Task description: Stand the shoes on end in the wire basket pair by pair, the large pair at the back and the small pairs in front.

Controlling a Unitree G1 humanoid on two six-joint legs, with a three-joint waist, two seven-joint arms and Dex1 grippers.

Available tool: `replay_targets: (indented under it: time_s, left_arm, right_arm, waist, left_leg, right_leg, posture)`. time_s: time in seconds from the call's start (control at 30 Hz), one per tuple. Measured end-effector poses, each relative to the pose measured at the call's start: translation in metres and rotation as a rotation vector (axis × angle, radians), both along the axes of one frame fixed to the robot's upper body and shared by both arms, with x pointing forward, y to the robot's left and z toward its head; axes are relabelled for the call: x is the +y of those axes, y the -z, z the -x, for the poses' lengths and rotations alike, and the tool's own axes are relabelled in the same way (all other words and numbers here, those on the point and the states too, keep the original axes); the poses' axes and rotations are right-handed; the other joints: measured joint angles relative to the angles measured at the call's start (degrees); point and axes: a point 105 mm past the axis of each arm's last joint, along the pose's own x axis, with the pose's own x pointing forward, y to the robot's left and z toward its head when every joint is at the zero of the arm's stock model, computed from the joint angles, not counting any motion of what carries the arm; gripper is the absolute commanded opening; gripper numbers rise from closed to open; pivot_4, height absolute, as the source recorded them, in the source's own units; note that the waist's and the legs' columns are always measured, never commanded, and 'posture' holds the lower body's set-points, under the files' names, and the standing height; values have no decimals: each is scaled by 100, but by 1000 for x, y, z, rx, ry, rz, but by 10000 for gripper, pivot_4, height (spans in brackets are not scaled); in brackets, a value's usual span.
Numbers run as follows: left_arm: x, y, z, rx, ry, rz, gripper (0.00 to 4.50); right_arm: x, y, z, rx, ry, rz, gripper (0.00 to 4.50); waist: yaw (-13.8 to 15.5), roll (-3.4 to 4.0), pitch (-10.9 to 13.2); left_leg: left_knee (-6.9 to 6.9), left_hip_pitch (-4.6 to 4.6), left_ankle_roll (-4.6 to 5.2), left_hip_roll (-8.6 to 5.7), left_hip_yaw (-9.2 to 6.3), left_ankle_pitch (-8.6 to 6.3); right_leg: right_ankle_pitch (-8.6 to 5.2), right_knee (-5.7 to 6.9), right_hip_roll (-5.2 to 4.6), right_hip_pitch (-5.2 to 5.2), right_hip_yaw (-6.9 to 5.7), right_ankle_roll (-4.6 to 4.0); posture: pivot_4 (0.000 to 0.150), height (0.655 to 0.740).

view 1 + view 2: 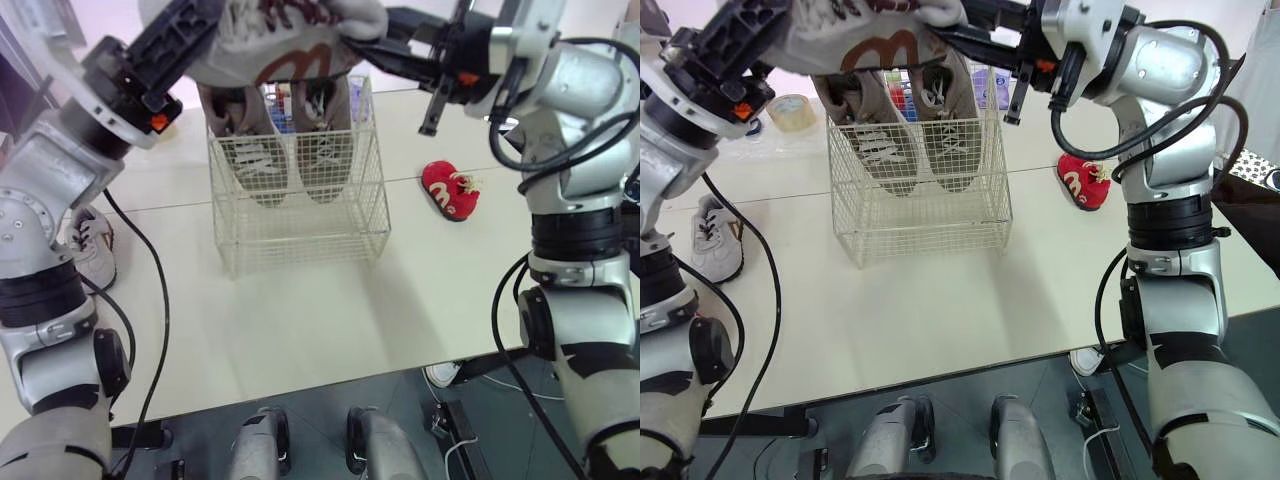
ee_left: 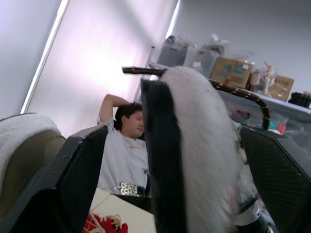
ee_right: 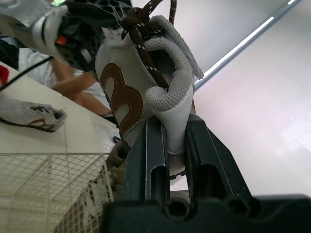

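A grey shoe with a brown logo (image 1: pixel 290 45) hangs above the wire basket (image 1: pixel 300 225). My right gripper (image 3: pixel 175 131) is shut on its padded heel collar. At the shoe's other end my left gripper (image 1: pixel 185 40) stands open around it, with a gap showing beside one finger (image 2: pixel 77 170). A large grey-brown pair (image 1: pixel 290 150) stands on end at the back of the basket. To the basket's right a small red shoe (image 1: pixel 450 190) lies on the table. A white and grey shoe (image 1: pixel 90 245) lies at the left, beside my left arm.
A roll of tape (image 1: pixel 790 110) sits at the far left of the table, and colourful items (image 1: pixel 902 100) lie behind the basket. A person (image 2: pixel 124 150) sits beyond the table. The table's front edge (image 1: pixel 330 375) runs close to me.
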Motion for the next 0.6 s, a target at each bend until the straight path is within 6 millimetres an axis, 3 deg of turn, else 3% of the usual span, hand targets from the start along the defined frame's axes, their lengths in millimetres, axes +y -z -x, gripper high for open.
replay_targets:
  time_s: [0.17, 0.2, 0.23, 0.37, 0.47, 0.53, 0.6]
  left_arm:
    - [-4, 4, -2, 10, 5, 28, 5887]
    - [-3, 5, -3, 19, 2, 36, 3443]
    - [-4, 7, -4, 32, 1, 50, 3443]
    - [-4, 12, -8, 80, -8, 132, 3292]
    - [11, 10, -9, 89, -80, 263, 3292]
    - [16, 10, -11, 102, -121, 327, 3292]
    - [17, 11, -12, 109, -132, 355, 3292]
  right_arm:
    - [1, 6, 0, 39, 10, -5, 0]
    - [1, 6, 0, 50, 15, -10, 0]
    - [1, 7, -1, 71, 18, -23, 0]
    - [-10, 10, -7, 285, -41, -231, 18080]
    - [-47, 11, -15, 551, -108, -650, 34217]
    - [-56, 30, -21, 762, -174, -848, 44853]
    - [-46, 43, -23, 936, -264, -932, 44853]
  waist:
    - [1, 0, 0]
    - [1, 0, 0]
    - [1, -1, 0]
    - [14, -4, -3]
    - [32, -16, -10]
    - [24, -15, -9]
    - [1, -13, -8]
  left_leg:
    - [2, 0, 1, 0, -2, 1]
    - [2, 1, 1, 0, -2, 1]
    - [2, 2, 1, 0, -3, 1]
    - [5, 1, 10, 1, -10, 6]
    - [6, 1, 11, 1, -17, 7]
    - [7, 1, 12, 2, -17, 7]
    - [8, 1, 12, 3, -14, 8]
  right_leg:
    - [0, 1, 0, 1, -1, 0]
    - [0, 0, 0, 2, -1, 0]
    - [0, 1, 0, 3, -1, 0]
    - [2, 3, 0, 8, -1, -1]
    - [2, -1, -1, 17, -7, 0]
    - [12, 1, -1, 16, -9, 11]
    - [18, 0, 2, 12, -9, -1]
  posture:
    - [1500, 7400]
    - [1500, 7400]
    - [1500, 7400]
    - [1500, 7400]
    - [1500, 7400]
    - [1500, 7400]
    - [1500, 7400]
